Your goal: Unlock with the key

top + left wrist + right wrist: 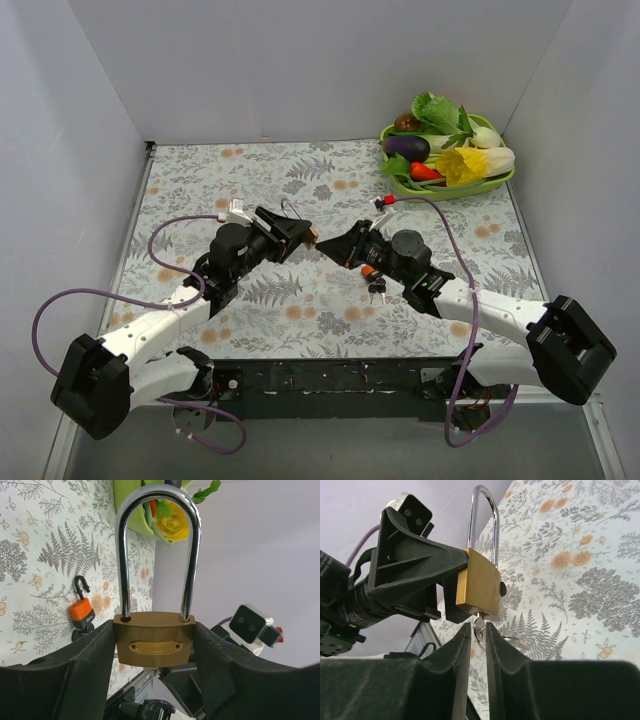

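One brass padlock [154, 647] is held off the tabletop [250, 165], above its middle, clamped by the body between the fingers of the left gripper [298, 233]. Its shackle [123, 555] is seated in the body at both legs, so the lock is closed. A key [479, 629] is set in the keyhole on the underside. The right gripper [338, 247] is placed around that key, fingers [456, 647] narrowly apart; whether the key is gripped cannot be told. An orange lock [368, 271] lies just beside the right gripper. A green tray [440, 192] of vegetables sits in the far right corner.
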{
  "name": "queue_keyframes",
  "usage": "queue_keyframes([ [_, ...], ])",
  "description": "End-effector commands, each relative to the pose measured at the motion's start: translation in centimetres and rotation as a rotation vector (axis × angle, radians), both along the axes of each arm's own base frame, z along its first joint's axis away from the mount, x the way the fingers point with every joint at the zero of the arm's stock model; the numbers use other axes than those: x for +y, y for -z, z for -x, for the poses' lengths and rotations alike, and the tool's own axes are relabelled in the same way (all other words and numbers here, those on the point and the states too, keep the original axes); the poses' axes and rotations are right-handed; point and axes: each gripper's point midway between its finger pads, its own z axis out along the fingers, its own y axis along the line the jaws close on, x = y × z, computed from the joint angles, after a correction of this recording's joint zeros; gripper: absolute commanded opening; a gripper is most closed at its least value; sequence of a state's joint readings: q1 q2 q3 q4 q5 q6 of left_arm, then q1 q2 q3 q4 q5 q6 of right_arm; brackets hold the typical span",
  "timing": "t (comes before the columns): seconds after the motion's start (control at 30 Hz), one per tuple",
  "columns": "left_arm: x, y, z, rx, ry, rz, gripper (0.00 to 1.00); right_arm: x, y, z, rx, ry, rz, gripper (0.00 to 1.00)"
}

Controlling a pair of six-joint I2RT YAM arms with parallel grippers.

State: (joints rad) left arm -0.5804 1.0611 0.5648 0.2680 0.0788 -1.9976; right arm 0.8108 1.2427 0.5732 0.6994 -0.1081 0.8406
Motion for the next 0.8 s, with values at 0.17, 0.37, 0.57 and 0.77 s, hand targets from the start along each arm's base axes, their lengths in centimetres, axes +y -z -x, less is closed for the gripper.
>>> queue_keyframes([
  [0.17,-0.4,-3.7,-0.7,0.084,-0.044,0.137,0.0,-1.4,-2.5,-1.5,-0.143,0.122,0.082,0.46],
  [0.37,-0.4,-3.2,-0.8,0.137,-0.048,0.106,0.0,-1.6,-2.0,-1.0,-0.258,0.087,0.18,0.53],
  [0.57,-0.5,-2.7,-0.6,0.185,-0.051,0.105,0.0,0.0,-1.8,0.6,-0.349,-0.003,0.206,0.57],
  [0.77,-0.6,-2.2,-0.5,0.207,-0.046,0.116,0.0,1.4,-2.6,0.5,-0.391,-0.014,0.171,0.58],
])
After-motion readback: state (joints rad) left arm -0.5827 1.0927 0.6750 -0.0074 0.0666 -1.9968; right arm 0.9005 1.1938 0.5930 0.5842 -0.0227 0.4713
